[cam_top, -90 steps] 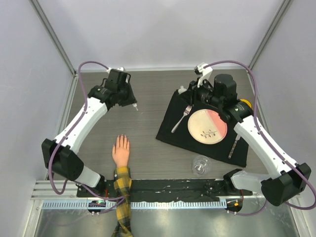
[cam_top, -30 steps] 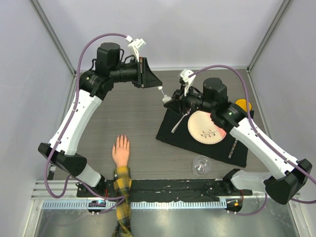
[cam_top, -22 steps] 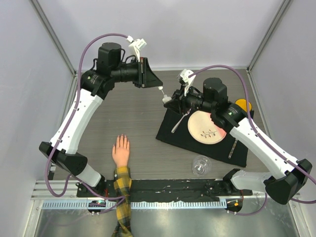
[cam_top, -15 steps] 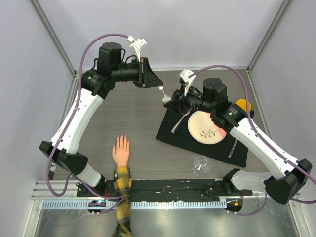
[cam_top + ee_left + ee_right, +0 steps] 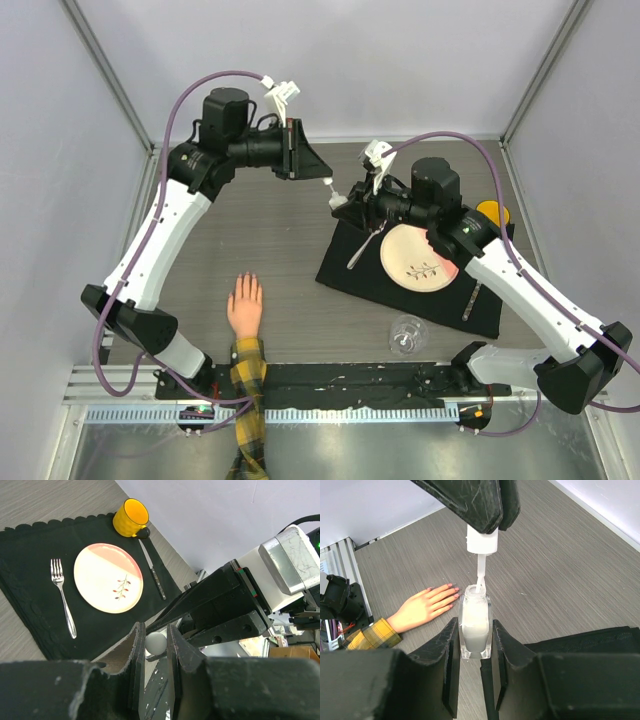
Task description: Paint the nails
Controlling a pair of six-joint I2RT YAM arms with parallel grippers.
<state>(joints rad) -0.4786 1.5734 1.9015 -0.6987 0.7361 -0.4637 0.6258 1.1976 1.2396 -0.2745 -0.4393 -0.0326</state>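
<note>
The fake hand [image 5: 245, 305] with a yellow-and-black plaid sleeve lies palm down near the front of the table. It also shows in the right wrist view [image 5: 422, 607], its tiny nails [image 5: 453, 590] pinkish. My right gripper [image 5: 472, 650] is shut on a clear bottle of white nail polish [image 5: 475, 625], held in the air mid-table [image 5: 340, 205]. My left gripper [image 5: 156, 630] is shut on the white brush cap [image 5: 482, 542]. The brush tip [image 5: 480, 582] is at the bottle's open neck.
A black placemat [image 5: 345, 265] at the right holds a fork [image 5: 368, 240], a peach-and-cream plate [image 5: 420, 255], a knife [image 5: 472, 297] and a yellow cup [image 5: 491, 211]. A clear glass [image 5: 405, 335] stands at its front edge. Grey walls enclose the table.
Three seconds ago the arms were apart, the left one lower than now. The left has since risen and the two have met mid-table, brush at bottle. In the last second the left arm has moved only slightly.
</note>
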